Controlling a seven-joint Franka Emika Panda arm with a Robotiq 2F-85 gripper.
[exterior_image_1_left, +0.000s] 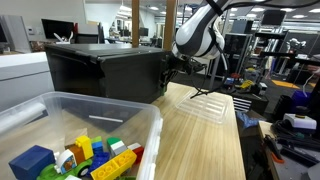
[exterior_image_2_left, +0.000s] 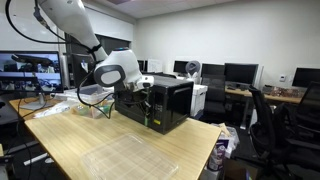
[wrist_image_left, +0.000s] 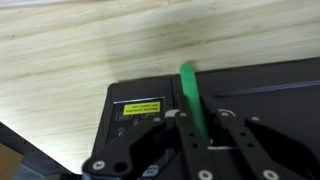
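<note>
Closest to the lens, the hand (wrist_image_left: 200, 128) is pinched shut on a green strip (wrist_image_left: 188, 85), low centre of the wrist view, which holds it steady over the black box (wrist_image_left: 270, 90) beside its yellow label (wrist_image_left: 141, 105); pale worktop (wrist_image_left: 90, 40) fills the top.

The table (wrist_image_left: 60, 50) is pale wood-grain laminate, smooth with a soft sheen. The black box (wrist_image_left: 270, 85) has a matt casing (its yellow label (wrist_image_left: 141, 105) looks like printed paper). The green strip (wrist_image_left: 192, 90) is smooth plastic; the links of the gripper (wrist_image_left: 197, 122) are dull black metal. At near left, the bin (exterior_image_1_left: 150, 118) is clear, shiny plastic, its blocks (exterior_image_1_left: 85, 150) glossy
</note>
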